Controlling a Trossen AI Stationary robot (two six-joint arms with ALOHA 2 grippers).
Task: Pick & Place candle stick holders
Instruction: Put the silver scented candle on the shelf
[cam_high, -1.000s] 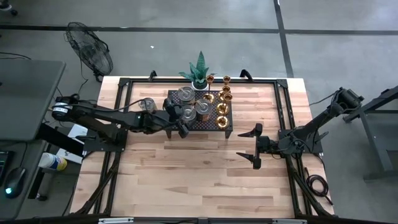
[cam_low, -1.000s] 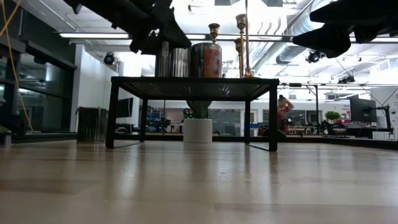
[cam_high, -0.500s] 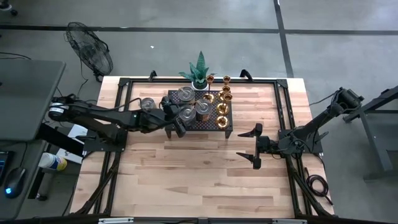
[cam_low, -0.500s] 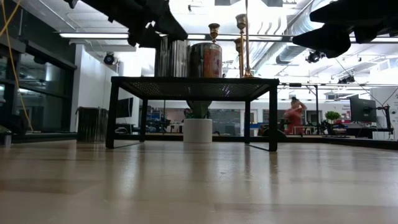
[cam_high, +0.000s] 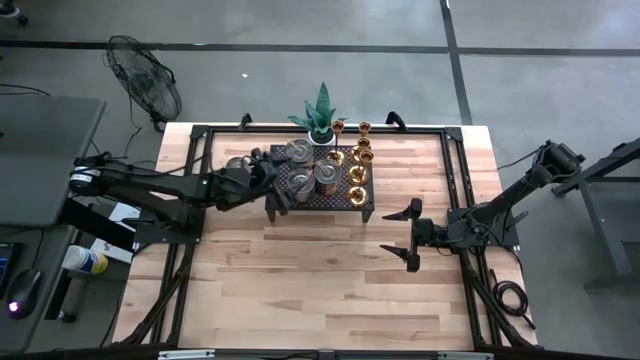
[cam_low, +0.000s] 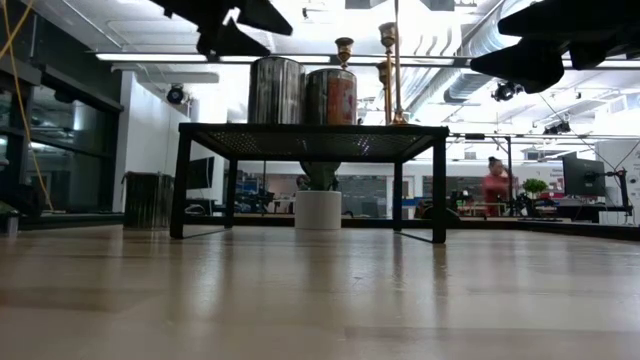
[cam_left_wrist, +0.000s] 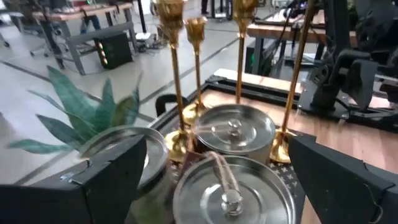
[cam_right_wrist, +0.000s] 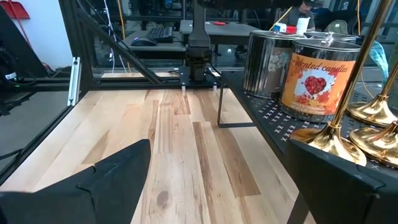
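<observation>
Left end effector (cam_high: 268, 168), fingers spread and empty, hovers at the black rack's (cam_high: 322, 196) left edge, nearest the lidded metal tins clustered on it; the right end effector (cam_high: 409, 233) waits, fingers spread, over the bench (cam_high: 300, 280).

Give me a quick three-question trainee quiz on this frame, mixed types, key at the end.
1. True or false: the right hand grips a brass holder.
2. The plant stands: A) on the table behind the rack; B) on the rack; C) beside the right hand.
3. Fill in: the left hand, open, hovers at the rack's end nearer the ___ arm.
Key: 1 false, it is open and empty over bare table; 2 A; 3 left.
</observation>
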